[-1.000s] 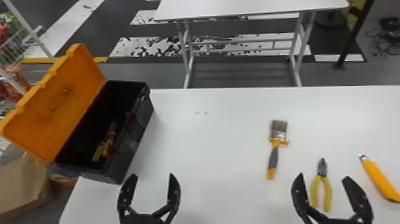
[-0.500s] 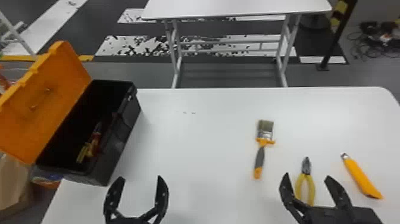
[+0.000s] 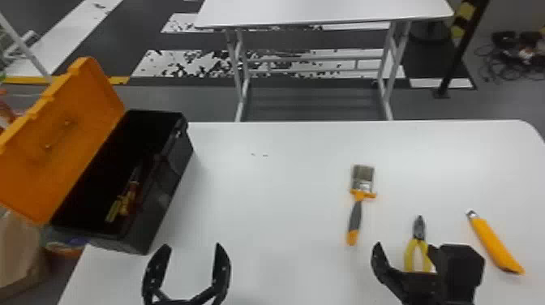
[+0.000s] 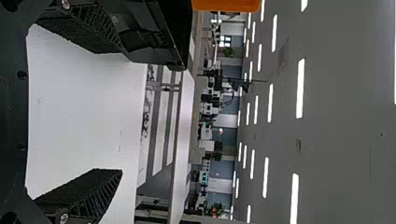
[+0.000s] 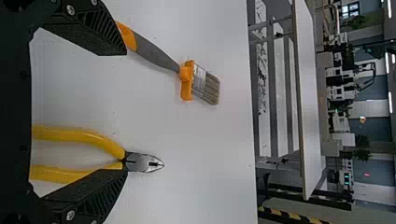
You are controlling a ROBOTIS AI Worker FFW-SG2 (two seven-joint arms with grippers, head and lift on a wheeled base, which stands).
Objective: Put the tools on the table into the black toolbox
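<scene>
In the head view my left gripper [image 3: 188, 263] stands open above the near left part of the table, idle; its fingers are also apart in the left wrist view, the gripper [image 4: 119, 114] holding nothing. My right gripper [image 3: 405, 259] is open over the handles of the yellow pliers [image 3: 408, 255]. In the right wrist view the gripper [image 5: 126, 112] has one finger beside the pliers [image 5: 140, 162] and the other overlapping the end of the paintbrush [image 5: 159, 55]. The orange cutter [image 3: 494, 243] lies to the right. The black toolbox [image 3: 162, 194] is open, with red-and-yellow tools [image 3: 125, 198] inside.
The toolbox's orange lid [image 3: 61, 134] leans back at the left. The white table [image 3: 263, 194] has a rounded far right corner. Another white table [image 3: 324, 10] stands beyond it, across a gap.
The head view first shifted, moving the table scene leftward. My right gripper has since turned, its right side now showing a bulkier part beside the pliers. The left gripper stays open.
</scene>
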